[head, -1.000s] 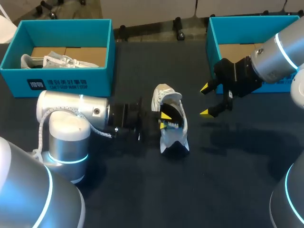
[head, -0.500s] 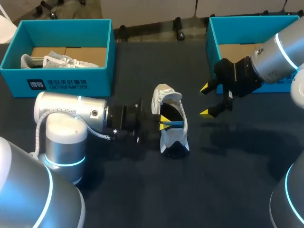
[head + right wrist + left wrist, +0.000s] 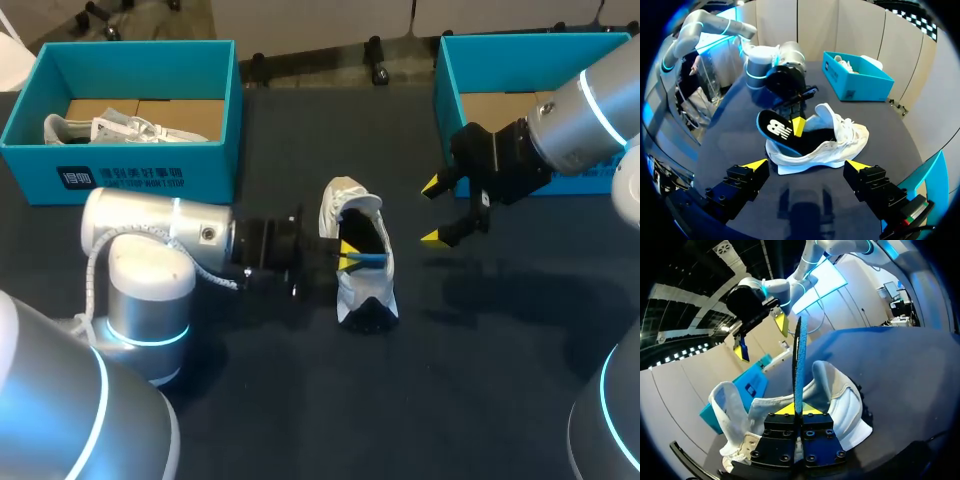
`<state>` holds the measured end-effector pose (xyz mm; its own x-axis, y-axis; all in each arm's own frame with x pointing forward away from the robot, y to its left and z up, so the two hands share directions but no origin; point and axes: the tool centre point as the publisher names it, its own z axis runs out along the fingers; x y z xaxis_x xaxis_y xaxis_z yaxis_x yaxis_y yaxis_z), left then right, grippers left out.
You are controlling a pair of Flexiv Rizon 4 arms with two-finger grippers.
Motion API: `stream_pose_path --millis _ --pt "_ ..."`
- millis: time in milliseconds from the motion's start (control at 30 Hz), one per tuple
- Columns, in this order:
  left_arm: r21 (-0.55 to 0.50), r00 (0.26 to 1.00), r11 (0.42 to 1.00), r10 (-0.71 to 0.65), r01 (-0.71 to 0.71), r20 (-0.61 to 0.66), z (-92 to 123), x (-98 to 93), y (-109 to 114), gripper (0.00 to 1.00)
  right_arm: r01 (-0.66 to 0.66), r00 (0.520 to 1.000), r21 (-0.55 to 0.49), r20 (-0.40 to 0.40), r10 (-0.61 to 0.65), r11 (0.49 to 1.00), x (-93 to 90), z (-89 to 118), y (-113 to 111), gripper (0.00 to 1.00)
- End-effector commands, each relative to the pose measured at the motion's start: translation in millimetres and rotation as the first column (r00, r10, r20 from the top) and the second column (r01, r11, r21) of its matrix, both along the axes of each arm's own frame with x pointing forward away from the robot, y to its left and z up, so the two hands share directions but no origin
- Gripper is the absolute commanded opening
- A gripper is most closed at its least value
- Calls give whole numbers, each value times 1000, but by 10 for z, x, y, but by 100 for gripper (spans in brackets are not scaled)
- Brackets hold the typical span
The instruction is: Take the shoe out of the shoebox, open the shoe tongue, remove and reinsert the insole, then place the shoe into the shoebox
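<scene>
White shoe (image 3: pixel 840 137) lying opened, black insole (image 3: pixel 775 127) seemingly half out

From left side, left arm (image 3: pixel 160 225) comes in, forearm level, wrist pointing right; left gripper (image 3: pixel 348 257) fingers pressed close on thin blue insole (image 3: pixel 798 360), yellow tips touching its two faces. Right arm (image 3: pixel 585 120) comes from upper right, angled down-left; right gripper (image 3: pixel 433 211) hovers, yellow-tipped fingers spread wide apart

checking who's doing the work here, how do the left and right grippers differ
The left gripper is shut on the insole; the right gripper is open and holds nothing. The left gripper is at the shoe; the right gripper hangs apart from it. Both have yellow tips.
</scene>
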<state>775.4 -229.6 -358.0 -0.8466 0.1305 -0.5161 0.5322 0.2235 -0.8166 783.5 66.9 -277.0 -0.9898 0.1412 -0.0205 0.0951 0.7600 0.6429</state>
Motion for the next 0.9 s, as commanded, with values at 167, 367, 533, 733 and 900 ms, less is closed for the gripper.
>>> stream_pose_path --millis 167,367,533,733,900 --pt "-19 1000 1000 5 -5 2 83 -37 -33 40 1 1000 -2 1 -1 1000 3 -7 11 100" --pt "-47 1000 999 1 0 14 190 -104 -15 37 1 1000 -2 1 -1 1000 3 -7 11 100" --pt "-57 1000 998 -14 15 22 219 -138 -44 22 1 1000 -2 1 -1 1000 3 -7 11 100" --pt "-49 1000 998 -25 26 19 178 -139 -84 0 1 1000 -2 1 -1 1000 3 -7 11 100" --pt "-30 999 999 -30 31 20 92 -102 -86 0 1 1000 -2 1 -1 1000 3 -7 11 100"
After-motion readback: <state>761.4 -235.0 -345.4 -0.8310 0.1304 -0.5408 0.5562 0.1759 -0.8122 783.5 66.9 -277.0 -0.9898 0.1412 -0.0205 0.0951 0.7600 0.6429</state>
